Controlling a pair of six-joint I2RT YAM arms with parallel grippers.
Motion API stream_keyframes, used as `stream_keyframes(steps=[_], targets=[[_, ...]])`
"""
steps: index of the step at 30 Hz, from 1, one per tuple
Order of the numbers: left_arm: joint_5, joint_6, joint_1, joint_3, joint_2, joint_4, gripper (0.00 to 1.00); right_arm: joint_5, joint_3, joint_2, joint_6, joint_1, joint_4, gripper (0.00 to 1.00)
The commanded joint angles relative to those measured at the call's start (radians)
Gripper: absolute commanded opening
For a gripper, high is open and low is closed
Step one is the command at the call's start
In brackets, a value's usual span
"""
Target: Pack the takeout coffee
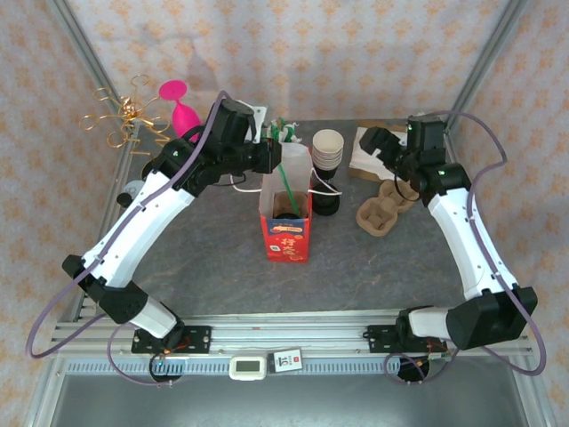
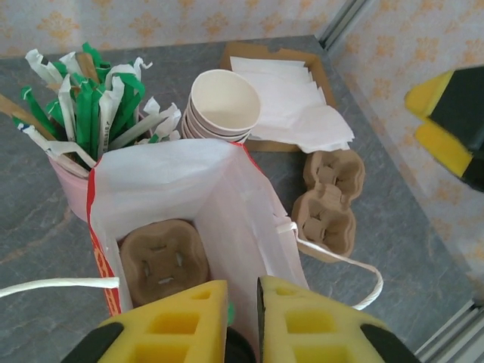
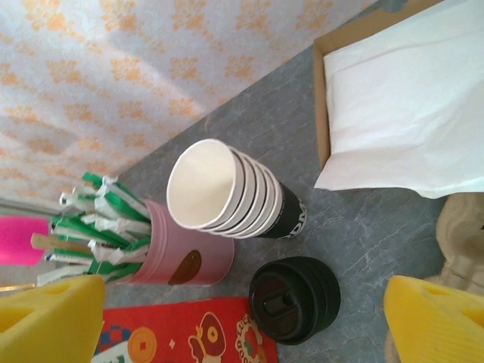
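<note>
Right wrist view: right gripper [image 3: 243, 321], yellow fingers wide apart, hangs above the stack of black cup lids, which stands on the table [image 3: 378, 227] between them, red bag [image 3: 189, 336] just beside at its nine o'clock. Closing off-centre could tip it or snag the cup stack [image 3: 227, 189] at its eleven o'clock. Left gripper [image 2: 242, 318]: fingers nearly together at the bag's rim; grip unclear.
</note>
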Motion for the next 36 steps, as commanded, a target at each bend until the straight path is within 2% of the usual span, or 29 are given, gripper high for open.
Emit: stream_keyframes(steps=[1,5,11,18,21,25,28,36], targets=[[-0.078,0.03,-0.004,0.073,0.019,-0.035,0.24,0.031,-0.041,-0.005,0.037,-0.085,0.008,0.95],[-0.079,0.027,-0.004,0.065,-0.005,-0.015,0.34,-0.008,-0.089,0.037,0.062,-0.213,0.025,0.95],[-0.073,0.014,-0.004,-0.004,-0.044,0.085,0.35,-0.065,-0.132,0.173,0.088,-0.328,0.109,0.91],[-0.107,-0.012,-0.003,-0.08,-0.064,0.196,0.35,-0.116,-0.067,0.375,0.098,-0.344,0.171,0.82],[-0.119,-0.014,-0.003,-0.093,-0.062,0.209,0.35,-0.09,-0.02,0.441,0.088,-0.349,0.14,0.77],[-0.131,-0.014,-0.003,-0.126,-0.067,0.241,0.35,-0.062,-0.007,0.46,0.082,-0.361,0.148,0.7],[-0.128,-0.012,-0.002,-0.125,-0.058,0.243,0.35,-0.106,-0.013,0.471,0.085,-0.375,0.184,0.65],[-0.119,-0.015,-0.002,-0.129,-0.042,0.251,0.35,-0.155,0.022,0.522,0.081,-0.377,0.178,0.62]])
